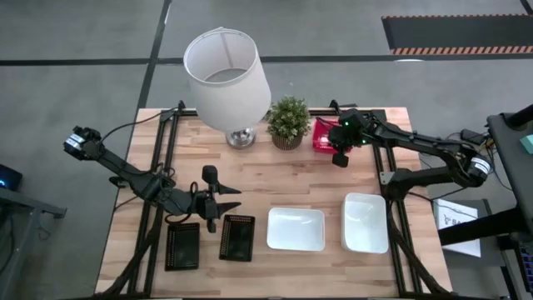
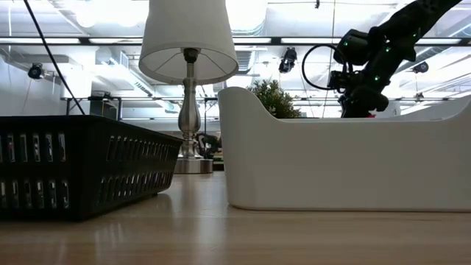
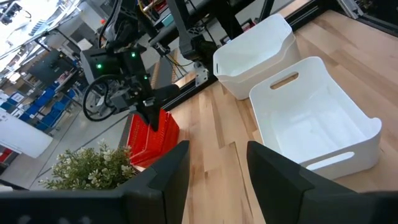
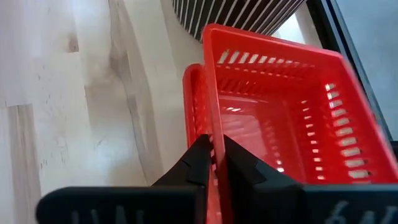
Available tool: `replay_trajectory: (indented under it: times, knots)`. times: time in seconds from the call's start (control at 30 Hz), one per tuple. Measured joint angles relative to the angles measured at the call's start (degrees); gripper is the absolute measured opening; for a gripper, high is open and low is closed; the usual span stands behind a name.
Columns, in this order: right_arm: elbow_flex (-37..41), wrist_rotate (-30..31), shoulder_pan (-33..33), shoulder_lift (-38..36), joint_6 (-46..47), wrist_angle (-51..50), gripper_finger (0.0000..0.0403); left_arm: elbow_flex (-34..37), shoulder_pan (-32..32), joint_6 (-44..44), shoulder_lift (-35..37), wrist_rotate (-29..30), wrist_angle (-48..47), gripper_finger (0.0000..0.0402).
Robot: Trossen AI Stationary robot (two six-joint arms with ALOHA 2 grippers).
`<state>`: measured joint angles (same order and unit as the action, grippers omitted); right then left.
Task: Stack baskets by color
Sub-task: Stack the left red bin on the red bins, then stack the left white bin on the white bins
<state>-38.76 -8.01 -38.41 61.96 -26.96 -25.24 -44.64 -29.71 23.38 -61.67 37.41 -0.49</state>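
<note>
The red basket (image 4: 273, 106) was gripped by its near wall in the clenched fingers of the right gripper (image 4: 216, 163), tilted above a second red basket (image 4: 194, 99) at one o'clock on the surface (image 1: 275, 179), just beside the plant (image 1: 288, 122). The left gripper (image 1: 218, 202) was held released at eight o'clock above the black baskets (image 1: 237, 237). A slip was judged possible, the wall being pinched thinly.

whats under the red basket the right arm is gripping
The right gripper pinches the wall of a red mesh plastic basket, tilted up. Under it sits another red basket, only its rim showing. Whether a third lies beneath is hidden.
</note>
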Motion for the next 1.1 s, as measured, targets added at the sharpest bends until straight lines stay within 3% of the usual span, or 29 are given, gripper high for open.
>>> replay_trajectory:
  times: [0.47, 0.73, 0.9, 1.1]
  knots:
    - [0.0, 0.5, 0.0, -1.54, 3.46, -0.37, 0.0092, 0.02, 0.0, -0.09, -0.02, -0.02, 0.0, 0.0144]
    - [-0.02, 0.61, 1.93, -2.0, 9.88, -0.51, 0.0042, 0.02, 0.01, -0.57, -0.02, -0.04, 0.0, 0.0144]
    - [-0.02, 1.18, 8.63, -3.84, 13.07, 0.05, 0.0012, 0.04, 0.04, -0.55, -0.53, -0.21, 0.05, 0.0144]
    - [-0.09, 8.17, 18.96, -7.12, 18.35, 0.09, 0.0009, 0.07, 0.13, -0.57, -1.43, -0.17, 0.53, 0.0144]
